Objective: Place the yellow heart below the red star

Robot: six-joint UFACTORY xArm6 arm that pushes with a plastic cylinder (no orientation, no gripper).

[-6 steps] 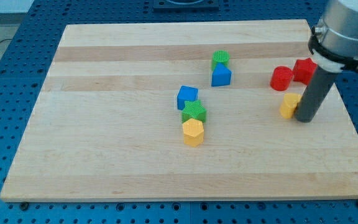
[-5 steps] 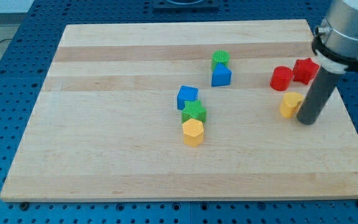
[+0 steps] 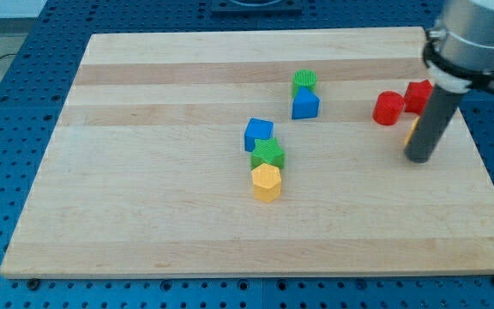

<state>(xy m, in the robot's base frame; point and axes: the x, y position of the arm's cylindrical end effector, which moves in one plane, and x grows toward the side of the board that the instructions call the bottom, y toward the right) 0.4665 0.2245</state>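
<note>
The yellow heart [image 3: 411, 131] is almost wholly hidden behind my rod; only a thin yellow sliver shows at the rod's left edge. The red star [image 3: 417, 95] lies just above it near the board's right edge, partly covered by the rod. A red cylinder [image 3: 388, 108] sits touching the star's left side. My tip [image 3: 418, 160] rests on the board just below the heart's sliver, below and slightly right of the red cylinder.
A green cylinder [image 3: 304, 81] sits above a blue block [image 3: 305, 105] at centre top. A blue cube [image 3: 259, 133], a green block [image 3: 268, 154] and a yellow hexagon [image 3: 267, 182] form a column at centre. The wooden board [image 3: 144, 172] lies on a blue perforated table.
My rod has shifted a little to the view's left and up. The yellow heart, plainly visible left of the rod before, is now almost covered by it and sits higher, nearer the star.
</note>
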